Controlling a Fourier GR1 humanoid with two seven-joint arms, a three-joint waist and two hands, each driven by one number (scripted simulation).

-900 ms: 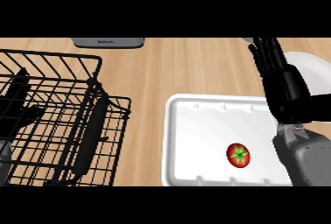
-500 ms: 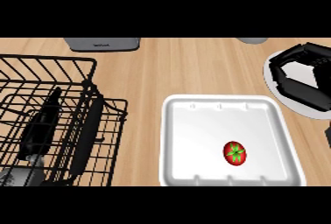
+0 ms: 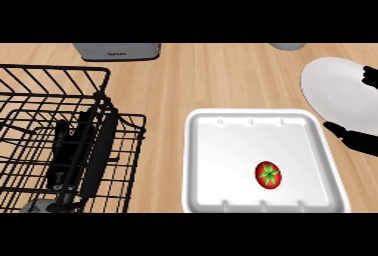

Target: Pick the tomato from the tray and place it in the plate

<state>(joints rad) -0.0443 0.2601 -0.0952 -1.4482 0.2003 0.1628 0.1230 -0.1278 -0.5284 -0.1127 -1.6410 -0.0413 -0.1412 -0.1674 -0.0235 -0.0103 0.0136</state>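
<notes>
tomato (image 3: 269, 174) sits in tray (image 3: 221, 150), near table's front edge. right hand (image 3: 359, 139) beside plate (image 3: 336, 90); can't tell fingers' state.

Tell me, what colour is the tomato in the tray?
Red, with a green star-shaped top. The tomato shows in the head view, lying in the white tray.

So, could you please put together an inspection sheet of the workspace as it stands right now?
Surface: wooden counter, bare between the items.
Job's things: tomato lying in the white tray, untouched; white plate at the right edge, nothing visible on it.
Clutter: black wire rack at left; grey appliance at the top edge; a grey item cut off at top right.
Hands: right hand partly visible at the right edge, beside the plate; left hand seen through the rack.
Cables: nothing seen.
Surroundings: nothing seen.
</notes>
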